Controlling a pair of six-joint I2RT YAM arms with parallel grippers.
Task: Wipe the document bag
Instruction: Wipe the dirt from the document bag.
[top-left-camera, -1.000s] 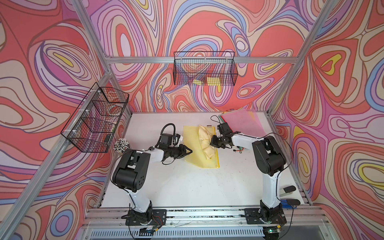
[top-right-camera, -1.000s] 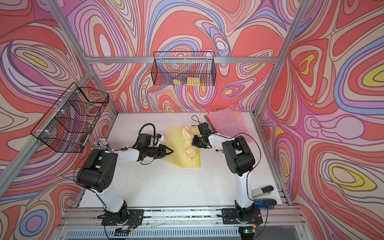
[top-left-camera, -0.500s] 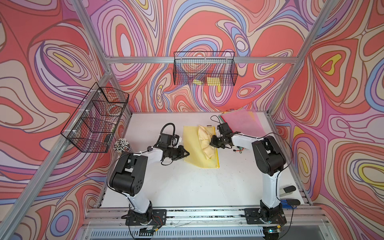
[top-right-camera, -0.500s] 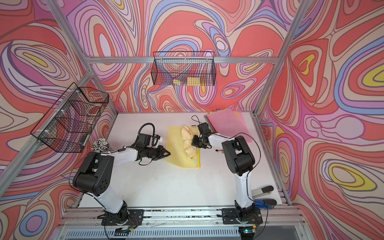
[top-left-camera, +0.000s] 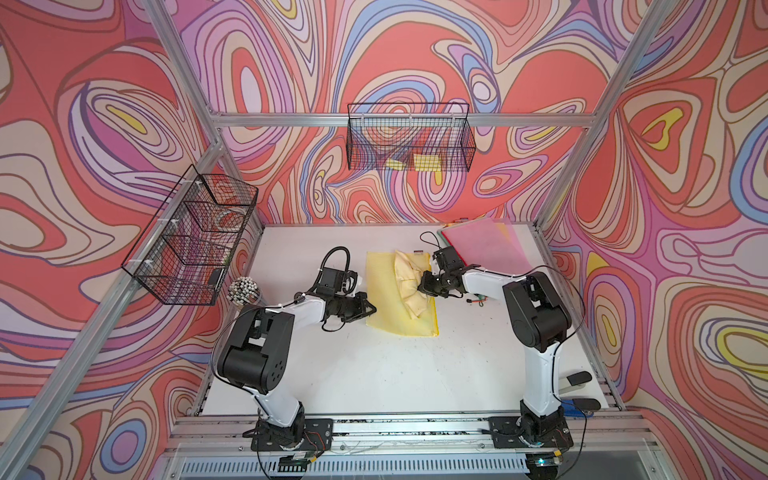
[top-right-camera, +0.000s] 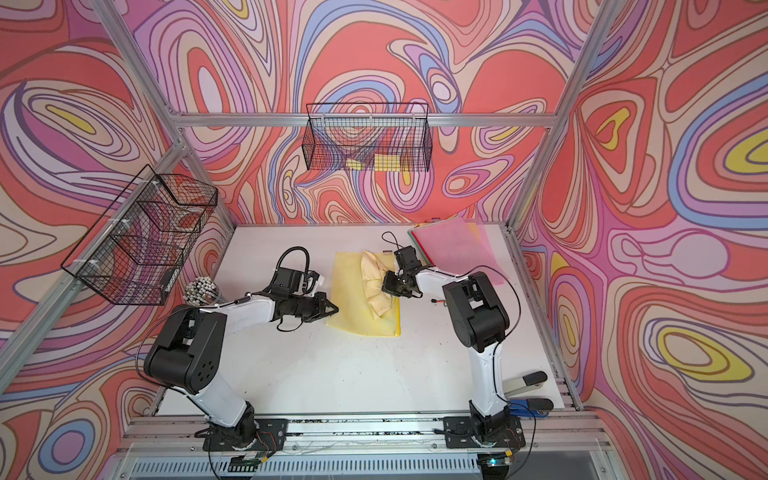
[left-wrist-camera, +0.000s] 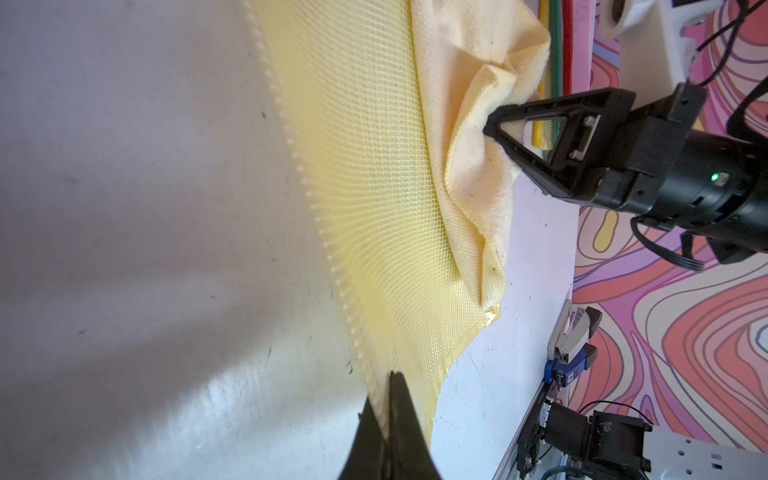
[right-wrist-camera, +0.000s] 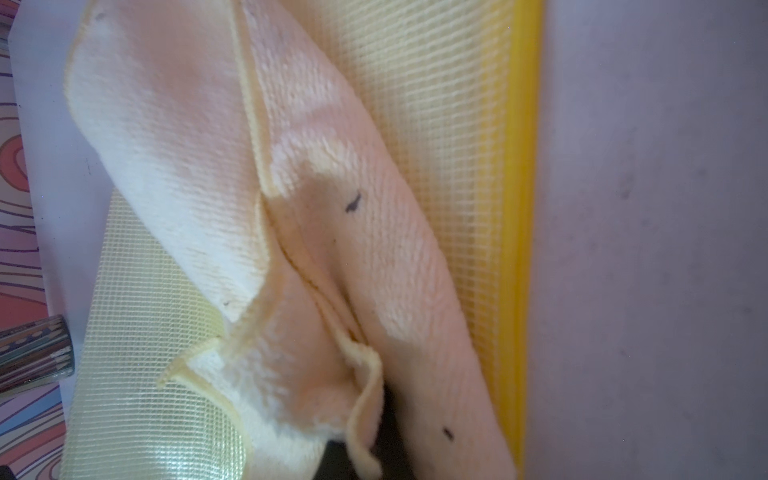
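On table, yellow mesh document bag under crumpled cloth

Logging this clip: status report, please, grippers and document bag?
Left gripper shut on document bag edge. Right gripper shut on cloth, resting on bag. Nothing obstructing.

Both top views: white-and-black left arm lies low, reaching from lower left toward frame centre. Black left claw is closed, pinching the edge of the yellow mesh document bag. The right arm has its elbow raised at right and its forearm extended leftward. Black right claw is clamped on the pale yellow cloth.
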